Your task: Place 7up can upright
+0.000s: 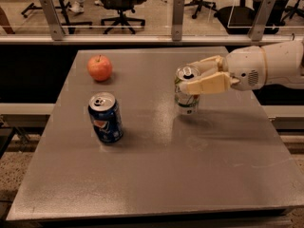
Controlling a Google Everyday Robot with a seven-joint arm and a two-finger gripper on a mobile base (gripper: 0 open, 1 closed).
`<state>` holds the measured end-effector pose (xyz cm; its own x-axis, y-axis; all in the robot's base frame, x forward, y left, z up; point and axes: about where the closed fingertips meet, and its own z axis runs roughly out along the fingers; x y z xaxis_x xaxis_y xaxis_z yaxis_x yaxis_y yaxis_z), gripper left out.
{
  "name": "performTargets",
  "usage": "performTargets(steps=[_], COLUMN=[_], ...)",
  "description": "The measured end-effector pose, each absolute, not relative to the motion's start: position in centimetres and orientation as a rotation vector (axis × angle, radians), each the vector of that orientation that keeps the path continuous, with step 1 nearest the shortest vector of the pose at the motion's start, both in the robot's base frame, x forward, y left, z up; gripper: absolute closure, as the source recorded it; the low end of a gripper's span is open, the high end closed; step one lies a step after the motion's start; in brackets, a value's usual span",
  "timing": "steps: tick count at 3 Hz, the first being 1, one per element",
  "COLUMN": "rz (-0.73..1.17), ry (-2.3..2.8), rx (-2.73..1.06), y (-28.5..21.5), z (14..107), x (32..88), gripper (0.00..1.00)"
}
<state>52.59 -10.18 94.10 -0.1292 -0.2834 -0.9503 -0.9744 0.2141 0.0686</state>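
Observation:
The 7up can point(186, 102), silvery with green markings and a pull-tab top, is held upright a little above the grey table point(190, 175), right of the middle. My gripper point(192, 75) reaches in from the right. Its cream fingers point(207, 84) sit on either side of the can's upper part, shut on it. The white arm point(266, 65) stretches off to the right edge. The can's base is just above the tabletop.
A dark blue Pepsi can point(105, 118) stands upright at the left of the middle. A red apple point(99, 67) lies at the back left. A glass barrier with metal posts point(177, 13) runs behind the table, with office chairs beyond it.

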Motion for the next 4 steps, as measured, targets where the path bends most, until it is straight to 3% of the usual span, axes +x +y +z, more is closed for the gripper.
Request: performTargets(steps=[1, 3, 4], rz=[1.023, 1.106, 1.12], ry=[1.604, 1.628, 1.616], rx=[-1.175, -1.123, -1.118], y=[-10.2, -10.0, -9.9], z=[93.0, 91.3, 91.0], x=[52.7, 53.0, 52.8], gripper=[0.82, 0.36, 0.05])
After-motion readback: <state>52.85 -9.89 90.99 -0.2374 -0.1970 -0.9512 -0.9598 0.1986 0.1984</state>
